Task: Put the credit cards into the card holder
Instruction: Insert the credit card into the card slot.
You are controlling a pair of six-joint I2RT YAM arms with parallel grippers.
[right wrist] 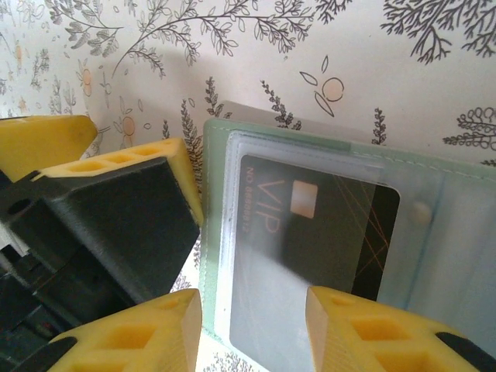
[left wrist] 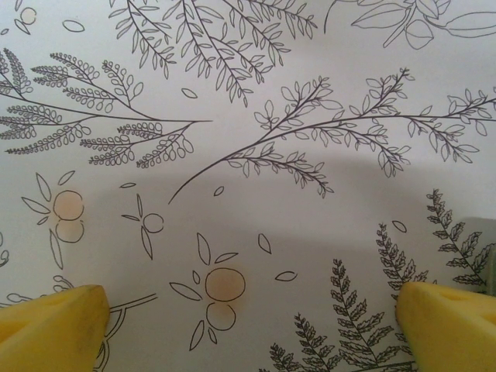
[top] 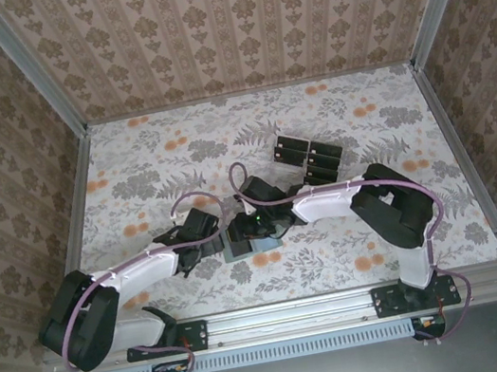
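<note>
The card holder lies open on the tablecloth, grey-green with a clear sleeve. A black credit card marked VIP sits mostly inside the sleeve, its right end sticking out. My right gripper hovers just over that card, jaws partly apart and nothing between them. In the top view it is over the holder. My left gripper is wide open over bare cloth, and one of its fingers is close against the holder's left edge. Several more credit cards lie grouped farther back.
Patterned walls close in the floral tablecloth on three sides. Both arms meet near the table's middle, the left arm from the lower left and the right arm from the lower right.
</note>
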